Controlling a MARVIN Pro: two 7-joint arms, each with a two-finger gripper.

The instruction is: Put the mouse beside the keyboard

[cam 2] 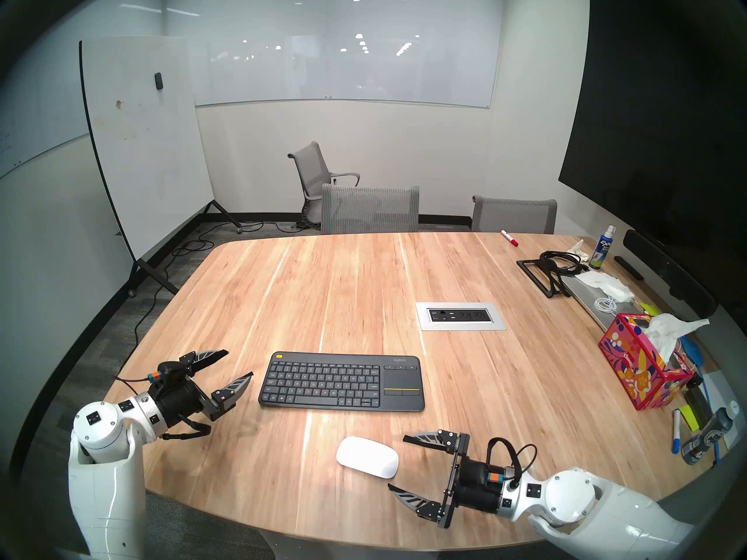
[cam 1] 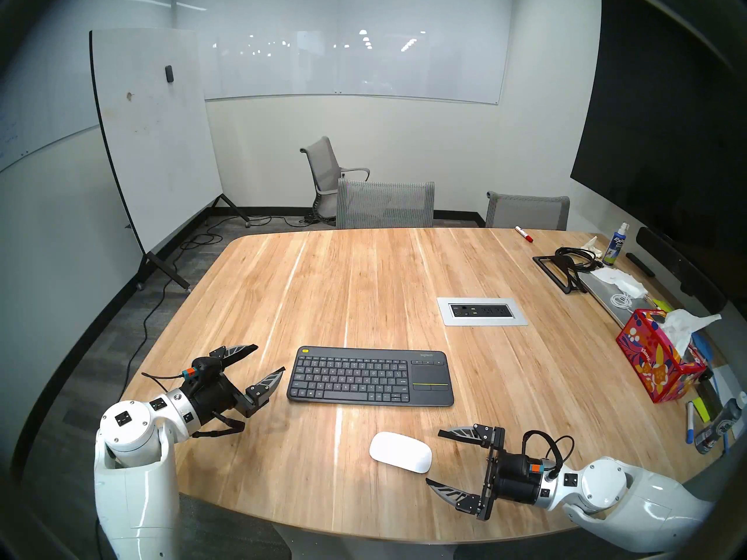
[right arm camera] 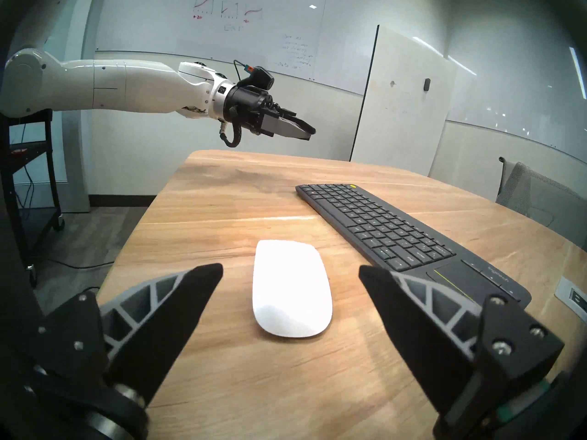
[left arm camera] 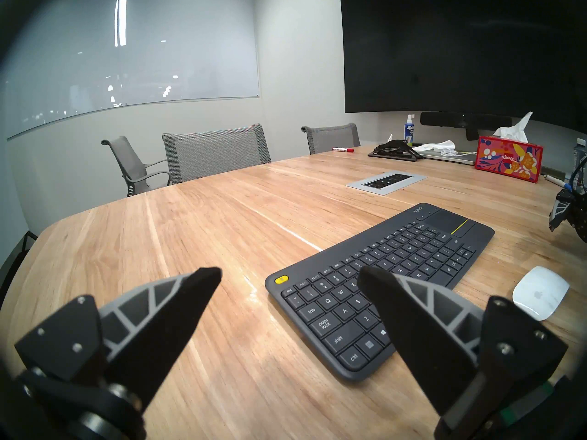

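Observation:
A glossy white mouse (cam 1: pixel 400 452) (cam 2: pixel 367 456) (left arm camera: pixel 540 291) (right arm camera: pixel 290 288) lies on the wooden table (cam 1: pixel 364 280), in front of the keyboard and apart from it. The dark grey keyboard (cam 1: pixel 370 376) (cam 2: pixel 341 381) (left arm camera: pixel 381 283) (right arm camera: pixel 397 229) lies flat mid-table with its touchpad on the right. My right gripper (cam 1: pixel 433 456) (cam 2: pixel 397 462) (right arm camera: pixel 290 268) is open just right of the mouse, its fingers pointing at it, not touching. My left gripper (cam 1: pixel 270 359) (cam 2: pixel 238 362) (left arm camera: pixel 289 271) hovers open, empty, left of the keyboard.
A silver power outlet panel (cam 1: pixel 481 311) is set into the table behind the keyboard. A red tissue box (cam 1: pixel 657 361), markers, cables, a spray bottle (cam 1: pixel 614 246) and a laptop crowd the right edge. Grey chairs (cam 1: pixel 384 203) stand at the far side.

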